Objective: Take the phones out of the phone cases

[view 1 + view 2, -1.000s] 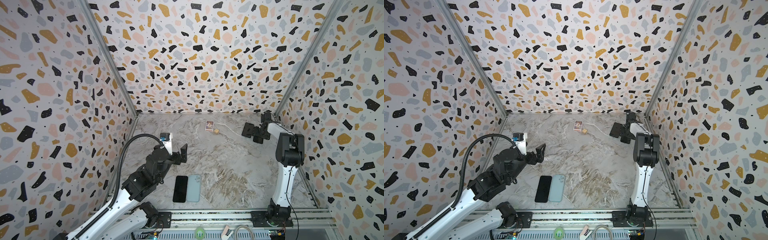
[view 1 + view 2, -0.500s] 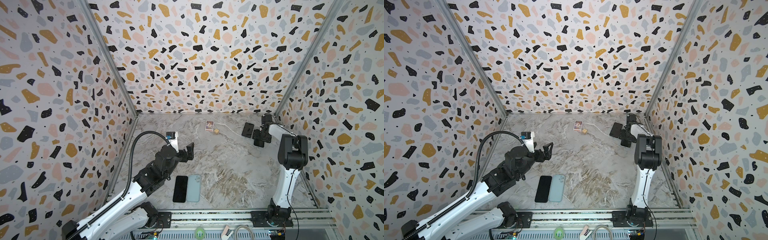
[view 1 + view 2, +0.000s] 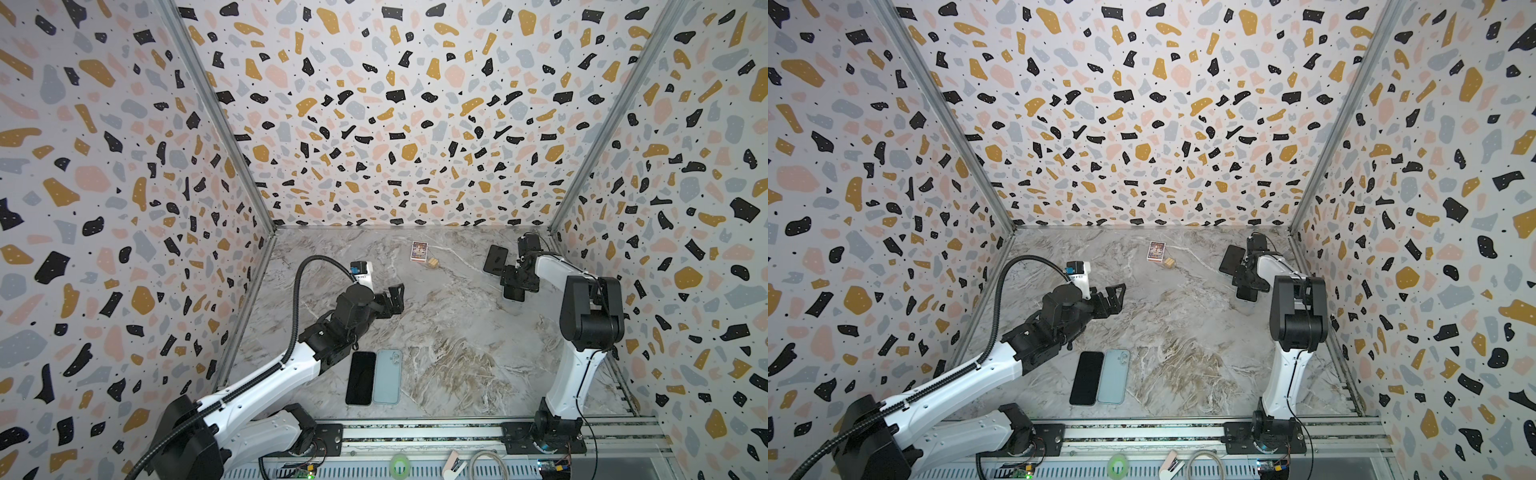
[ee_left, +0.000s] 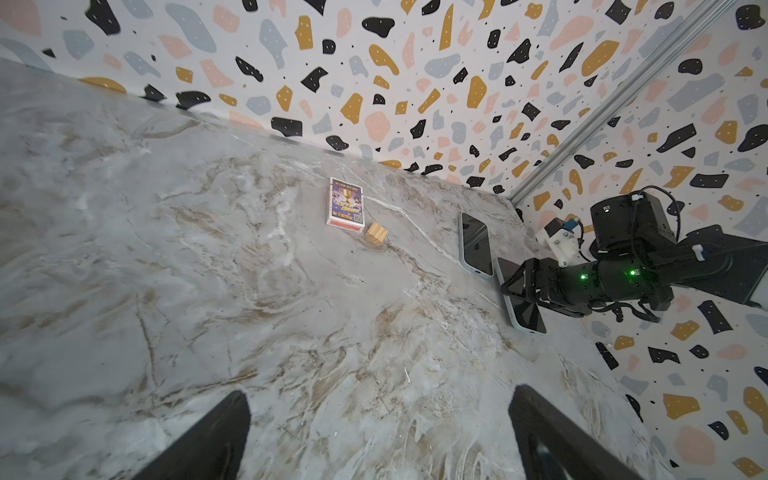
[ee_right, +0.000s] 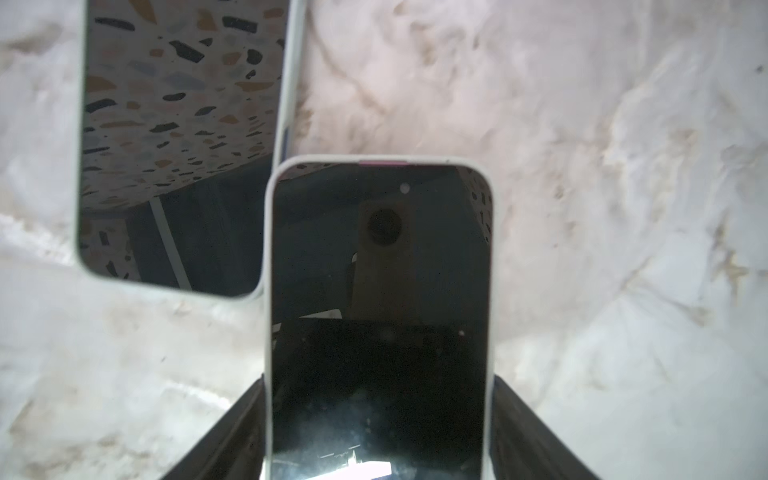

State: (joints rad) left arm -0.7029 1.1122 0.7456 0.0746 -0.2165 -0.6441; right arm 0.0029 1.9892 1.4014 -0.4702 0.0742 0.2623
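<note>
We see the right gripper (image 3: 513, 286) clamped across the width of the cased phone (image 5: 378, 311), with its fingers (image 5: 523, 424) pressed on either side of the pale case. The phone sits in that case, dark screen up, at the far right of the marble table (image 3: 457, 353).

A second cased phone (image 3: 495, 259) lies flat right against it, also screen up.

The left gripper (image 3: 395, 297) hovers over the table's left middle with its jaws spread wide and nothing between them. It is well apart from both cased phones.

Near the front edge a black phone (image 3: 360, 377) and a pale blue case (image 3: 387, 376) lie side by side, long edges touching. From above we cannot tell whether the blue case holds a phone.

Toward the back wall a card box (image 3: 419, 251) lies flat, with a small wooden block (image 3: 434, 262) just beside it.
</note>
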